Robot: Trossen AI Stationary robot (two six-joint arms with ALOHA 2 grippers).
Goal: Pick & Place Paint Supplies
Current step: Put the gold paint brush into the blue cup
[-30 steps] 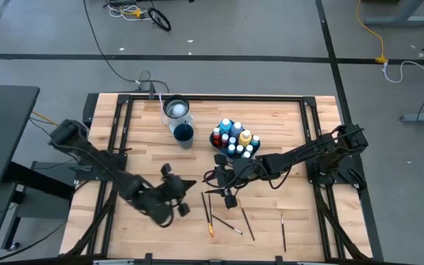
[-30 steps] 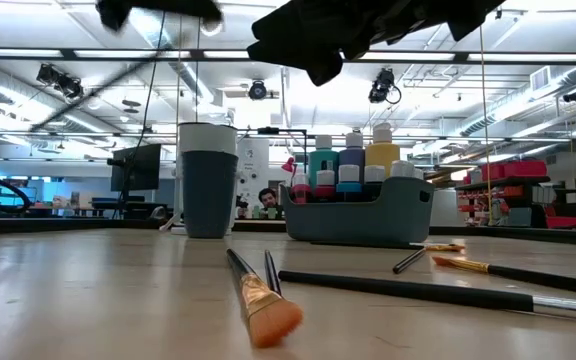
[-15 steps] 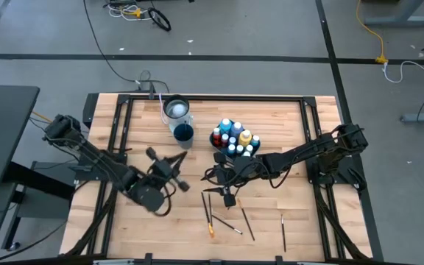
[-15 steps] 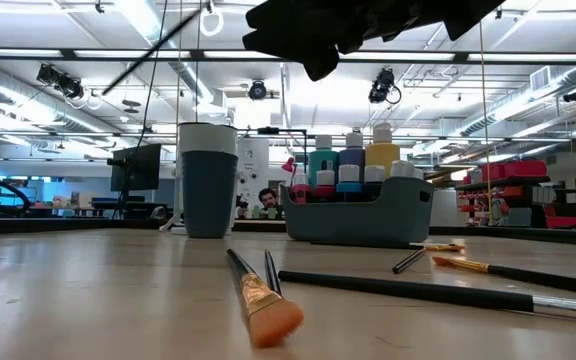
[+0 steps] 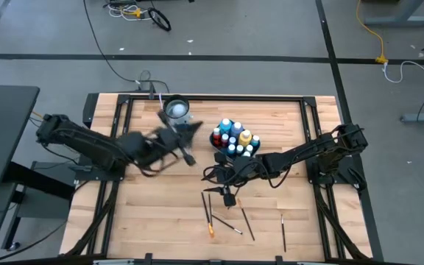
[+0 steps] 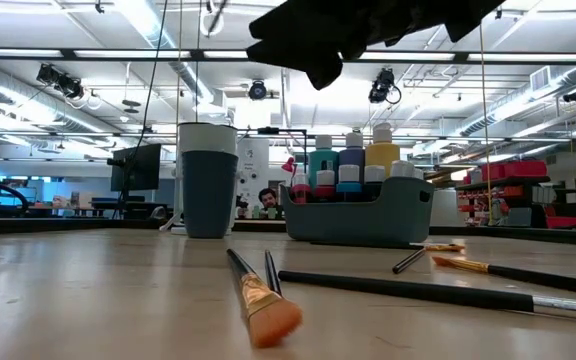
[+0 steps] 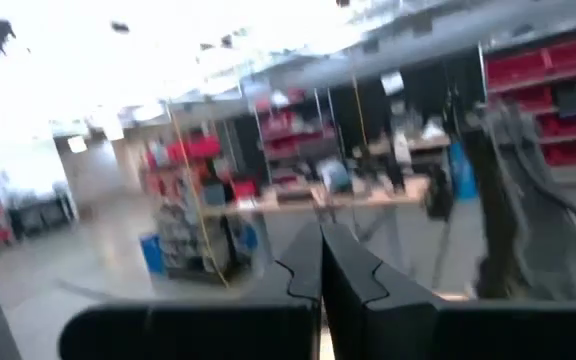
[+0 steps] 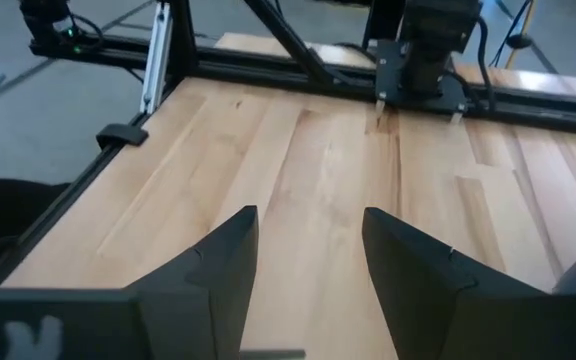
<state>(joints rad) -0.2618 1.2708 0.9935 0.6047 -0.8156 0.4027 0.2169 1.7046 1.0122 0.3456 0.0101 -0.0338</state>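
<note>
My left gripper (image 5: 194, 129) hangs high over the far middle of the table, blurred, right above the dark blue cup (image 6: 208, 180). It is shut (image 7: 320, 262) on a thin dark brush (image 5: 188, 156). My right gripper (image 5: 224, 188) stands open above the table's middle, with only bare wood between its fingers (image 8: 303, 270). Several brushes (image 5: 210, 213) lie flat on the wood just near of it; an orange-bristled one (image 6: 266, 312) is closest in the low view. Paint bottles with pale caps stand upright in the teal tray (image 5: 234, 138). My left gripper pinches the thin dark brush between its two shut fingers. The brush is lifted clear of the table. Blur hides which part of the handle the fingers have.
A clear cup (image 5: 176, 110) with a pale stick stands behind the blue cup, by the far rail. The tray (image 6: 358, 210) sits right of the cups. Black frame rails (image 8: 268, 55) line the table's edges. Bare wood (image 5: 146, 213) lies at the near left.
My left gripper has risen and swung from the near middle of the table toward the far edge, ending over the blue cup. Its wrist has tipped up and rolled on the way. It has stayed shut, and the brush has gone with it.
</note>
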